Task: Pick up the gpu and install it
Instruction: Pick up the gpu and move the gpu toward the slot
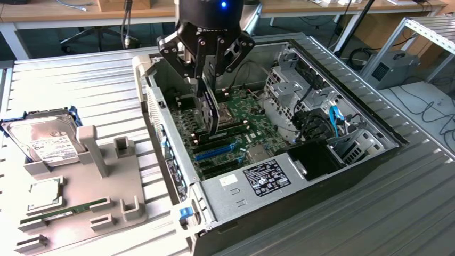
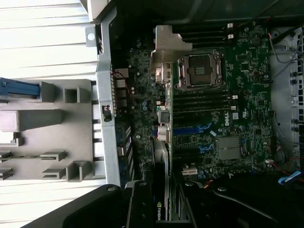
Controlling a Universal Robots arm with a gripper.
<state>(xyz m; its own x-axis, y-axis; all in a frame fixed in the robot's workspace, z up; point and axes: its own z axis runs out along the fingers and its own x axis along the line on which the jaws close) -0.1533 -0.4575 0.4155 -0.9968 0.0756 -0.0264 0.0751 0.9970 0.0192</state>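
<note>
Black and thin, the one gpu (image 1: pixel 208 117) hangs edge-on from the single gripper (image 1: pixel 210 96), whose fingers are pinched on the card's upper edge. Its long axis is close to level, running front to back above the green motherboard (image 1: pixel 249 114). In the wrist view the far end carries a silvery metal bracket (image 2: pixel 167 47), and an NVIDIA logo (image 2: pixel 161 209) shows near the fingers. Whether the lower edge touches the board I cannot tell.

One open computer case (image 1: pixel 160 117) holds the motherboard, one empty CPU socket (image 2: pixel 199 71), one blue expansion slot (image 1: pixel 213 152) and one labelled power supply (image 1: pixel 267 178). The card hangs inside this case, above the board. From the card, the blue slot lies at about six o'clock in the exterior view, and the power supply sits at roughly five o'clock.

At about eight o'clock from the case, one grey holder tray (image 1: pixel 74 232) rests on the ribbed metal table (image 1: pixel 85 85). It carries three parts. One silver hard drive (image 1: pixel 42 141) is at its eleven o'clock corner. One square processor chip (image 1: pixel 46 188) lies near its left edge. One green RAM stick (image 1: pixel 64 210) lies just past the chip, toward six o'clock.
</note>
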